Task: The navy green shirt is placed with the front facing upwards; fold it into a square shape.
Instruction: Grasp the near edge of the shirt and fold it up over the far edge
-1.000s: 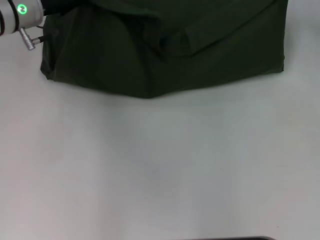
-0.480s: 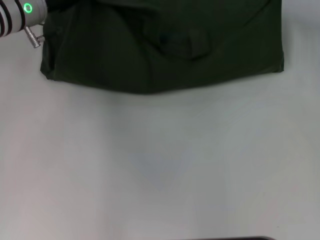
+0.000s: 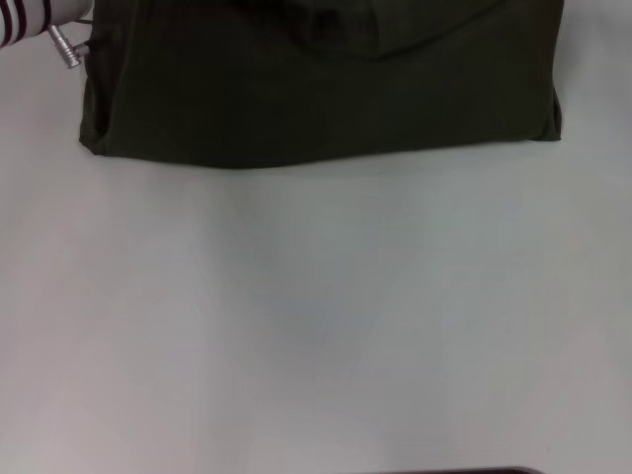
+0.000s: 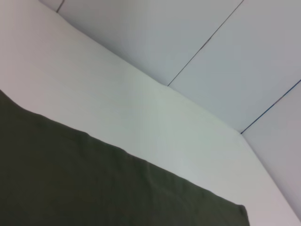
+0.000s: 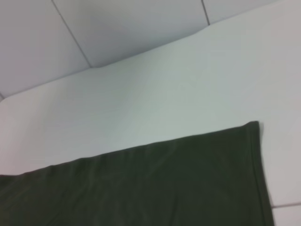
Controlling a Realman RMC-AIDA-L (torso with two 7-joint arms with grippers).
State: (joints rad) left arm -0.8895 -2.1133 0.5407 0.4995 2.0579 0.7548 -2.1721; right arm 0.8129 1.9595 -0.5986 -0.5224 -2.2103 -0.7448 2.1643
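Observation:
The navy green shirt [image 3: 316,89] lies across the far part of the white table [image 3: 316,316], folded, with a plain dark green surface up and a straight near edge. Folds and a creased flap show near its top middle. Part of my left arm [image 3: 39,20] shows at the top left corner, beside the shirt's left edge; its fingers are out of view. The left wrist view shows the shirt's [image 4: 94,183] edge over the table. The right wrist view shows the shirt's [image 5: 155,183] hemmed corner. My right gripper does not show in any view.
The white table stretches bare from the shirt toward me. A dark strip [image 3: 464,471] sits at the head view's bottom edge. Beyond the table's far edge [image 4: 188,94] the wrist views show a pale panelled wall [image 5: 117,28].
The shirt's near edge has pulled back from me and straightened; the sagging point in the middle is gone. The left arm has moved up and away at the top left.

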